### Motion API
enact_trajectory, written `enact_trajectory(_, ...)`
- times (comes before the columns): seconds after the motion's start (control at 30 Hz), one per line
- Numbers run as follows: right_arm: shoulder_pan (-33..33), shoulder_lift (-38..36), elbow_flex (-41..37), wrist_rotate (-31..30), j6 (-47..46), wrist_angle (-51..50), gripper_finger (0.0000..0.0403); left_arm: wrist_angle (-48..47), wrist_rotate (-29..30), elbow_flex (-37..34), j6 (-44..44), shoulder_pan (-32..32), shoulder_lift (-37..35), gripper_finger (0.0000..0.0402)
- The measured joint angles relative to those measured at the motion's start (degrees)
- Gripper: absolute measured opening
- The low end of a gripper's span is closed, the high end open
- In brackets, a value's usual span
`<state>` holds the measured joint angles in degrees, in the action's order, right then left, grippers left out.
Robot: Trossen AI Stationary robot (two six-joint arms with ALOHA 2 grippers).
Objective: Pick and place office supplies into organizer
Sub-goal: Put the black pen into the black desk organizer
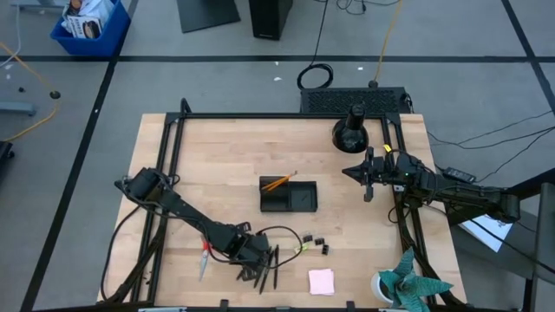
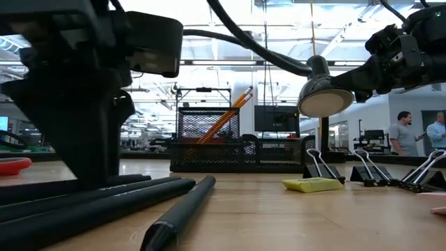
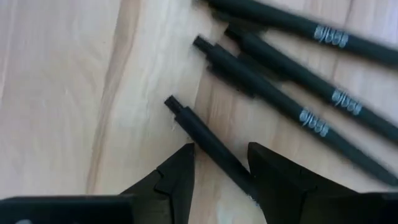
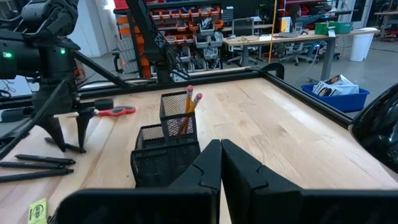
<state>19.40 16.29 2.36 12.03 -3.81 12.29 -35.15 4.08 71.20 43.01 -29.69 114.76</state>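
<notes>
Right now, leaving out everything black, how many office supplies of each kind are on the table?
orange pencils: 2
red-handled scissors: 1
pink sticky-note pad: 1
yellow item: 1
Total: 5

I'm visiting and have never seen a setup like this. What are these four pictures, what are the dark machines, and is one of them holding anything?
They are two robot arms at a wooden table, each ending in a two-finger gripper. One picture looks straight down, one looks level across the tabletop, and two come from cameras on the arms' wrists. The left gripper is low over a group of black pens, its open fingers either side of one pen, not yet closed. The right gripper waits shut and empty by the table's far right side. In the middle stands a black mesh organizer with orange pencils in it. Nearby lie binder clips, a pink sticky-note pad and red-handled scissors.
</notes>
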Motion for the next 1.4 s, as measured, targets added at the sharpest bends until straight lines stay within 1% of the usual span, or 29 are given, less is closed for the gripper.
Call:
enact_trajectory(0.2, 0.0, 0.0, 0.0, 0.0, 0.0, 0.0, 0.0004, -4.3, -0.4, 0.0, -3.9, 0.3, 0.0, 0.0159)
enact_trajectory(0.37, 0.0, 0.0, 0.0, 0.0, 0.0, 0.0, 0.0004, -5.4, -2.7, 0.0, -9.0, 0.3, -0.1, 0.0152)
enact_trajectory(0.53, 0.0, 0.0, 0.0, 0.0, 0.0, 0.0, 0.0004, -5.0, -3.4, 0.0, -9.5, 0.3, -0.1, 0.0114)
enact_trajectory(0.8, 0.0, 0.0, 0.0, 0.0, 0.0, 0.0, 0.0004, -4.0, -4.3, 0.0, -10.1, 0.4, -0.1, 0.0017)
enact_trajectory(0.87, 0.0, 0.0, 0.0, 0.0, 0.0, 0.0, 0.0004, -4.0, -4.3, 0.0, -10.4, 0.3, -0.1, 0.0012)
enact_trajectory(0.97, 0.0, 0.0, 0.0, 0.0, 0.0, 0.0, 0.0004, -3.7, -4.0, 0.0, -12.5, 0.2, -0.1, 0.0029)
enact_trajectory(1.07, 0.0, 0.0, 0.0, 0.0, 0.0, 0.0, 0.0004, -3.1, -1.6, -0.1, -14.9, -0.1, -0.5, 0.0041)
enact_trajectory(1.17, 0.0, 0.0, 0.0, 0.0, 0.0, 0.0, 0.0004, -2.0, -0.1, -0.3, -17.3, 0.2, -2.0, 0.0038)
enact_trajectory(1.2, 0.0, 0.0, 0.0, 0.0, 0.0, 0.0, 0.0004, -1.7, 1.5, -0.4, -18.3, 0.2, -2.9, 0.0033)
enact_trajectory(1.33, 0.0, 0.0, 0.0, 0.0, 0.0, 0.0, 0.0004, -0.6, 13.2, -0.8, -23.1, 1.3, -7.2, 0.0012)
enact_trajectory(1.4, 0.0, 0.0, 0.0, 0.0, 0.0, 0.0, 0.0004, 1.8, 16.6, -0.4, -25.8, 1.9, -10.4, 0.001)
